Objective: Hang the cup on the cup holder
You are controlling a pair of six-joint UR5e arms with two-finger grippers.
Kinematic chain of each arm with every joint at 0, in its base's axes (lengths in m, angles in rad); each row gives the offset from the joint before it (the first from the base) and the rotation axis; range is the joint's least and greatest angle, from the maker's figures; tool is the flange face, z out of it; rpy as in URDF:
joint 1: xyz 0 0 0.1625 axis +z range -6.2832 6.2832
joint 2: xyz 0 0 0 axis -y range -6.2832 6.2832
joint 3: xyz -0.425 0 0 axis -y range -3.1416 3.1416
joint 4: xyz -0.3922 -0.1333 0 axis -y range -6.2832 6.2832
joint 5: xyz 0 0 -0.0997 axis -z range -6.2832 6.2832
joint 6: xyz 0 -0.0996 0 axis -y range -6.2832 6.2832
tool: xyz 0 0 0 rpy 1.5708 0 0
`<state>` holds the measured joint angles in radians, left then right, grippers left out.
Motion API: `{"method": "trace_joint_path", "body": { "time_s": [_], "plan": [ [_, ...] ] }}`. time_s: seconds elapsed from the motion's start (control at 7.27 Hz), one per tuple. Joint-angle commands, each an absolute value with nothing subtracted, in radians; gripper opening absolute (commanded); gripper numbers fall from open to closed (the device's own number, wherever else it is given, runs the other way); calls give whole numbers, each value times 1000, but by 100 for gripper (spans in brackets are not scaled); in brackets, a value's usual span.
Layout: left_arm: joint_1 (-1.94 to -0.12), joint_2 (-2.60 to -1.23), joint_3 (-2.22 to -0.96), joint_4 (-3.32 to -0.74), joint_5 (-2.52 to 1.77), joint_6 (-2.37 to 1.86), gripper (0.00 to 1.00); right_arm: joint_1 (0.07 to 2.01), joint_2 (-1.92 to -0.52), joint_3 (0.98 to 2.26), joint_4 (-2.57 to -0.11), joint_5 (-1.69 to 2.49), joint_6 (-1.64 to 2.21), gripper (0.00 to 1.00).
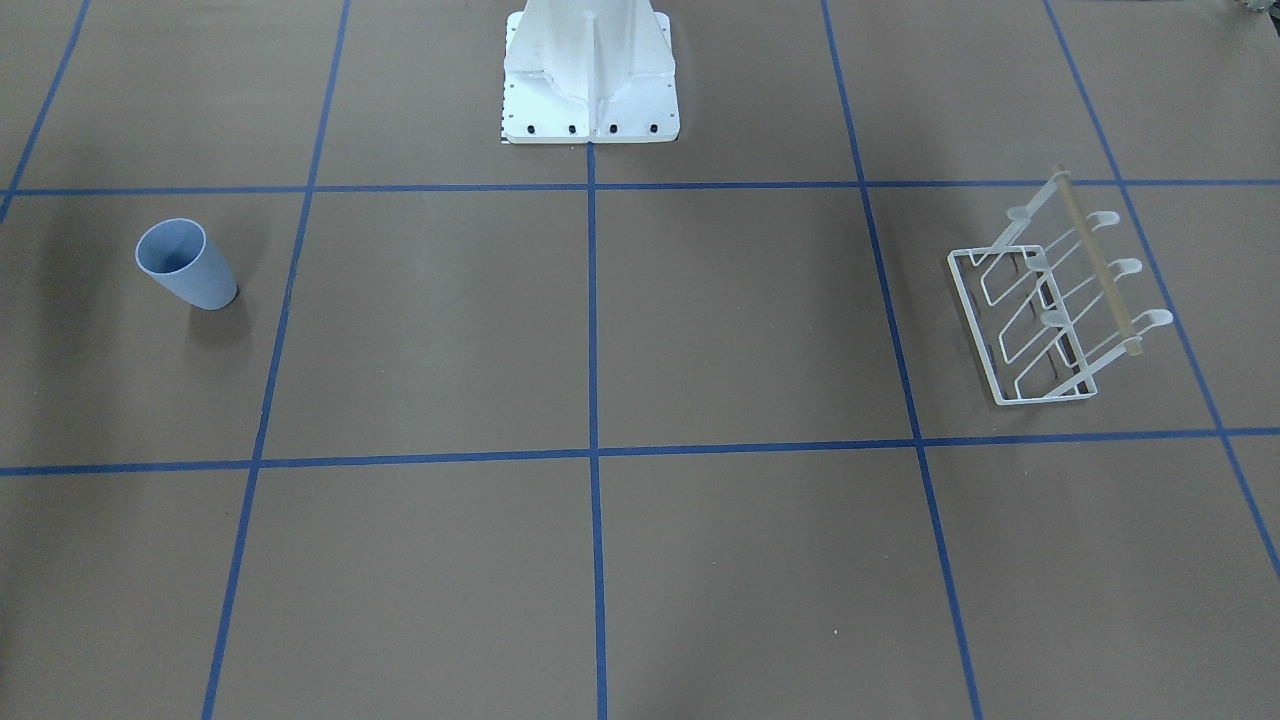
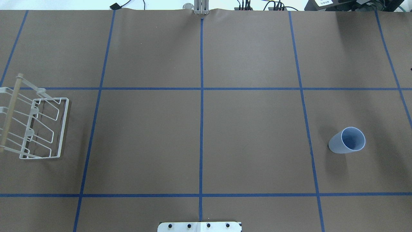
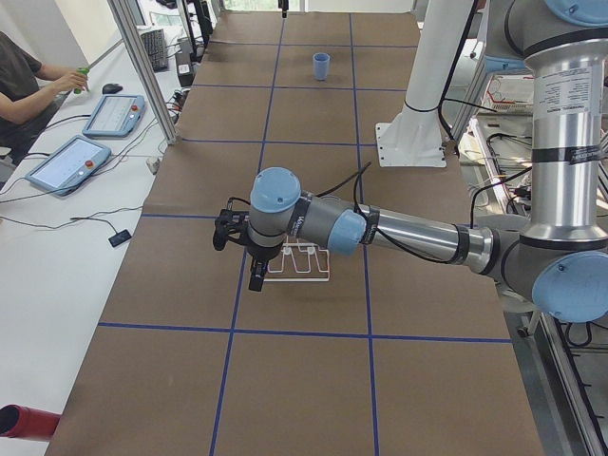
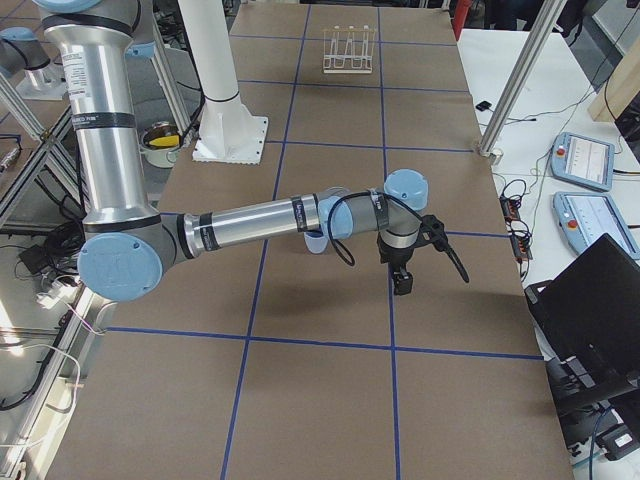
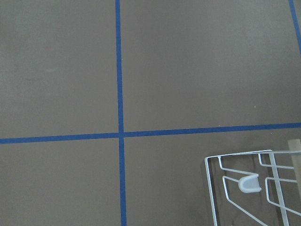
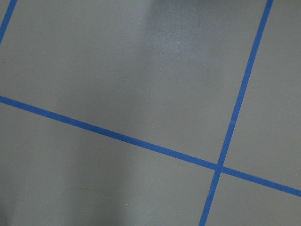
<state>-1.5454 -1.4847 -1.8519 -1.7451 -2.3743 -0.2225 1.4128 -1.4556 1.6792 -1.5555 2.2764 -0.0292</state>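
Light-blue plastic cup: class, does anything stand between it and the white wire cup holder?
Nothing visible does. The light-blue plastic cup stands on the robot's right, the white wire cup holder on its left; only taped brown table lies between.

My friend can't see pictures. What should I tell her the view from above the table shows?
A light-blue cup stands open end up on the right of a brown table, far from a white wire cup holder at the left edge. Blue tape lines divide the table into squares.
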Motion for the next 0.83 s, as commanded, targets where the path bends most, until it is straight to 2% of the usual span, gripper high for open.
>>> {"method": "trace_joint_path", "body": {
  "time_s": [0.0, 0.69],
  "plan": [
    [-1543, -1470, -1844, -1776, -2373, -201, 98, 1413, -1456, 1683, -1554, 2278, -26, 100],
    [-1543, -1470, -1842, -1781, -2375, -212, 98, 1413, -1459, 1687, -1555, 2279, -28, 100]
  ]
}}
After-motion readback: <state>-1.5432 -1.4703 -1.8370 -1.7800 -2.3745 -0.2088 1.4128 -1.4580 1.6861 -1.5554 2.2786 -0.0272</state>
